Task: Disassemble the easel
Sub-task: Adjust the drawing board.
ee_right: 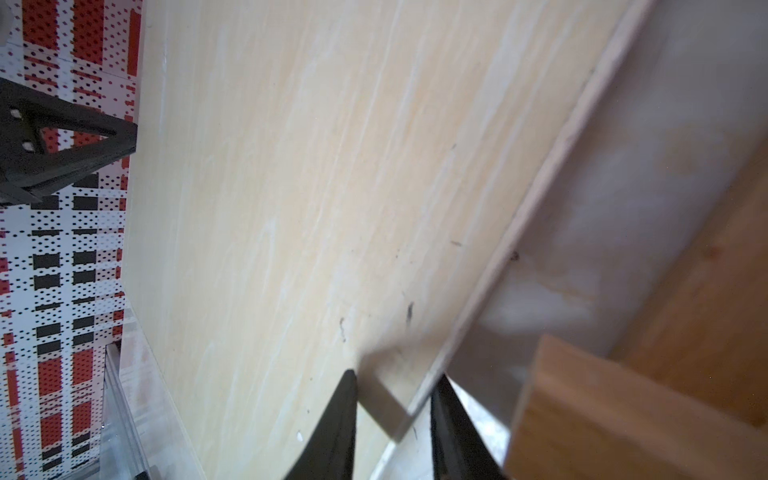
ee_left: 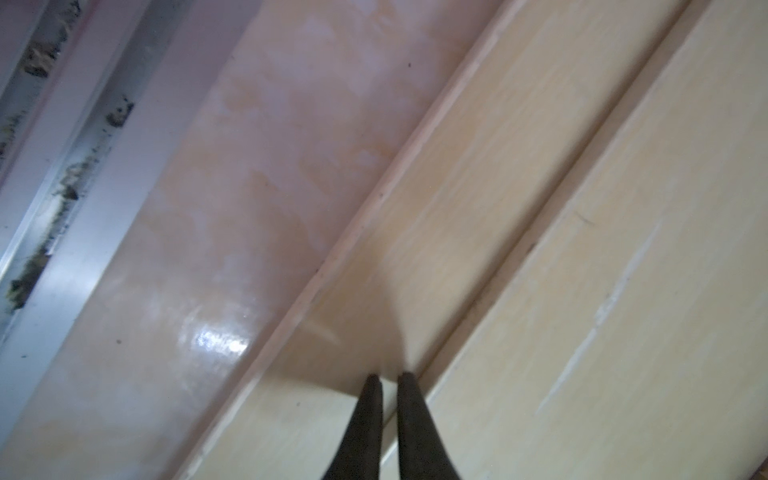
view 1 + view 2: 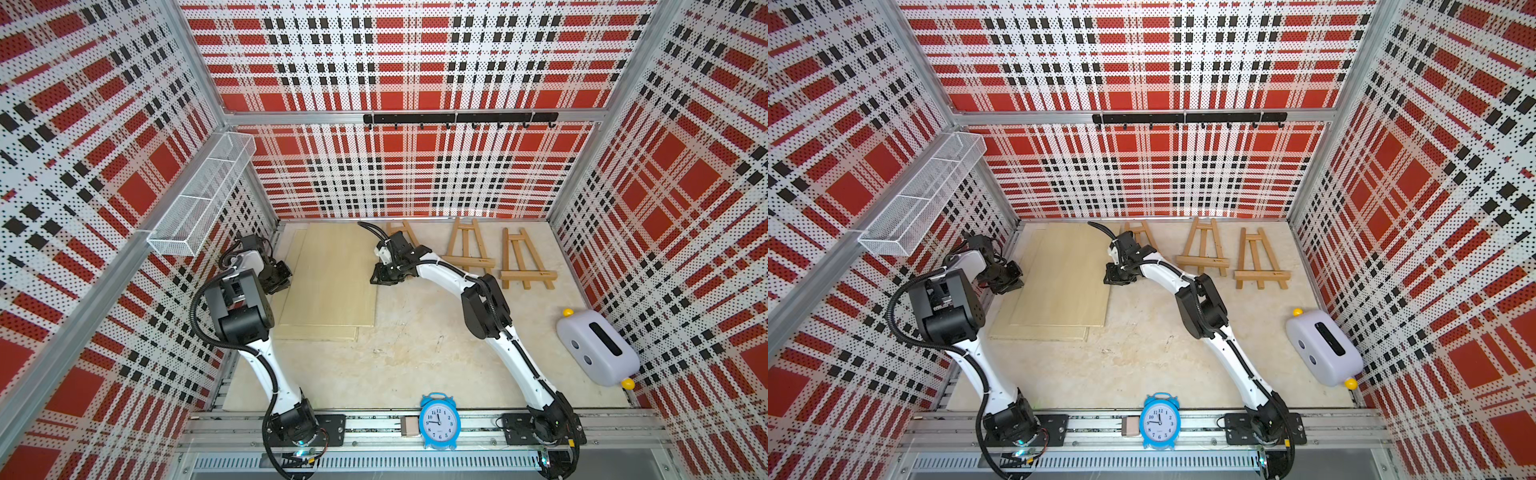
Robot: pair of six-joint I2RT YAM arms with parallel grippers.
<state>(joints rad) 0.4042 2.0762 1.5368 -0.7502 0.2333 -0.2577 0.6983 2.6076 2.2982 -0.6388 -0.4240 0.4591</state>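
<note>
Guessing board [image 3: 332,274] thin, light, bit flexy, so pinch right edge; right gripper [image 1: 397,374] narrow, straddling that edge, clamped or not unclear; left gripper [image 2: 389,375] nearly shut, empty.

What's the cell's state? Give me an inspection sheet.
Surface: beige table, faint marks.
Job's things: three easels at back, one partly hidden; boards stacked back left.
Clutter: clock at front; toaster at right.
Grippers: left gripper nearly shut, empty, over the boards; right gripper open, astride the top board's edge.
Cables: black hose looping off the left arm; nothing loose seen.
Surroundings: plaid walls; basket on left wall; hook rail at back.
</note>
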